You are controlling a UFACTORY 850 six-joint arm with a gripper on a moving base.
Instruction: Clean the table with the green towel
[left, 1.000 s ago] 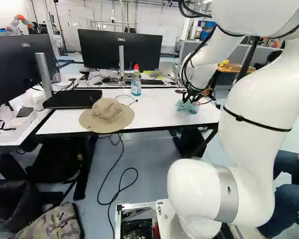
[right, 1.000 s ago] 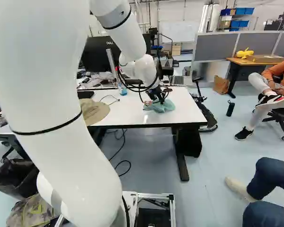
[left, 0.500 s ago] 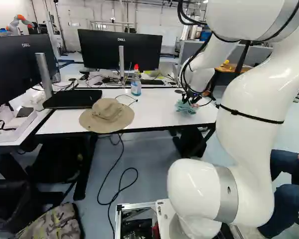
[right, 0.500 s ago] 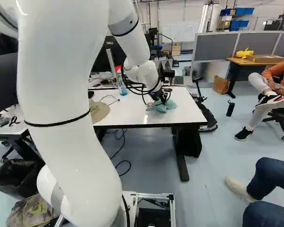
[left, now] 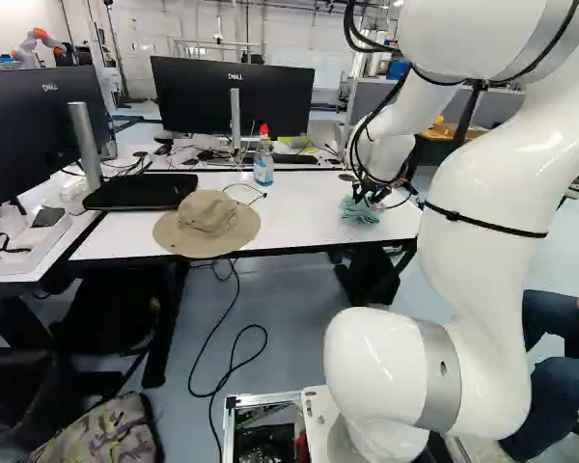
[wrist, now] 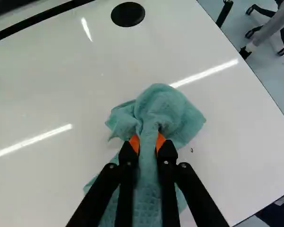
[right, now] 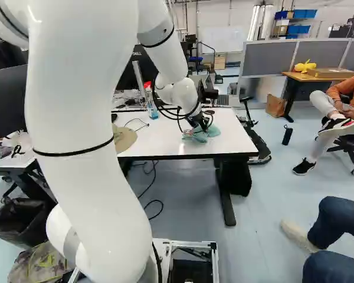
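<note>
Our green towel (wrist: 168, 111) lies bunched on the white table (left: 299, 217), near its right end, with our claw (right: 201, 126) clamped on a fold of it from 2 sides. Just beside the cloth sits 1 small dark speck (wrist: 191, 150); ahead of it, apart, is a round black disc (wrist: 128, 14). Farther left, we see a thin cable (left: 249, 195), then a tan hat (left: 207, 217) with its brim at the front edge and touching a flat black slab (left: 140, 191). A spray bottle (left: 263, 162) stands at the back edge, before a dark monitor (left: 198, 96). Between towel and hat we have a broad stretch of bare surface; to our right, the table's end is near, with a black handled thing (right: 256, 138) beyond it.
</note>
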